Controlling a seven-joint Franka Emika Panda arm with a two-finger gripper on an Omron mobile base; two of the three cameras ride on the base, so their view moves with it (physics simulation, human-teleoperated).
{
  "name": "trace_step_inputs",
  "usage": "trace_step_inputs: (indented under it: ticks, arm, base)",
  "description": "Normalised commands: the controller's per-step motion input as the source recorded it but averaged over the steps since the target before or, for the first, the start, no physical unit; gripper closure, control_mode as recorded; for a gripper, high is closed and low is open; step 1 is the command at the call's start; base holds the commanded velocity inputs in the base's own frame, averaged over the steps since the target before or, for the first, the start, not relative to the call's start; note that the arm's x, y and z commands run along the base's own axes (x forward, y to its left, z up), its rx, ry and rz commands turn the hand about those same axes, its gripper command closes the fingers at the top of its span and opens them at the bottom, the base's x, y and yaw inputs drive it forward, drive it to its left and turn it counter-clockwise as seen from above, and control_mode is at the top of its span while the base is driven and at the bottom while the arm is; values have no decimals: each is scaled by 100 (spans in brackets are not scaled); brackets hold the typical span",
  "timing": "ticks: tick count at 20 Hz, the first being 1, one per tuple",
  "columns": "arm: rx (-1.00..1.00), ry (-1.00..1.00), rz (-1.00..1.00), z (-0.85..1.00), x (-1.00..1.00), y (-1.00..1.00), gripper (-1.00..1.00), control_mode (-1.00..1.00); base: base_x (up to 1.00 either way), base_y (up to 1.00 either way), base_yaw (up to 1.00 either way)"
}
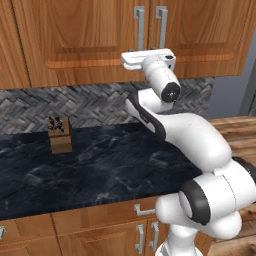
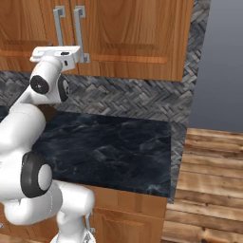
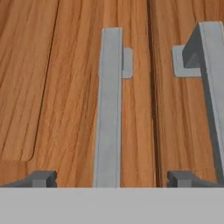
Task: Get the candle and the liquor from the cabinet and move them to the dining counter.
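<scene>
The cabinet (image 1: 90, 35) (image 2: 133, 38) hangs above the counter with both brown doors shut, so the candle and the liquor are hidden. Two long silver bar handles (image 1: 139, 25) (image 2: 59, 23) flank the door seam. My gripper (image 1: 142, 50) (image 2: 71, 47) is raised to the lower ends of those handles. In the hand view my gripper (image 3: 113, 178) is open, with one handle (image 3: 108, 109) running between the fingertips (image 3: 41, 178). The other handle (image 3: 210, 87) stands off to the side. The dining counter is out of view.
A narrow black counter (image 1: 100, 170) (image 2: 118, 147) with grey herringbone tiling (image 1: 65, 107) lies under the cabinet. A brown knife block (image 1: 60, 135) stands at its back left. Drawer fronts (image 1: 120, 215) run below, and wooden floor (image 2: 209, 180) opens to the right.
</scene>
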Motion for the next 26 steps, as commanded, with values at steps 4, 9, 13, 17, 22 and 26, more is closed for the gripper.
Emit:
trace_step_inputs:
  ticks: [4,9,13,17,22,26]
  arm:
    - [0,-4,0,0,46,23,-100,-100]
    - [0,-1,0,1,46,17,-100,-100]
    - [0,0,0,5,26,8,-100,-100]
    - [0,0,0,0,2,1,100,-100]
    - [0,0,0,0,0,0,100,-100]
    - [0,0,0,0,0,0,100,-100]
  base:
    - [0,0,0]
    - [0,0,0]
    - [0,0,0]
    - [0,0,0]
    - [0,0,0]
    - [0,0,0]
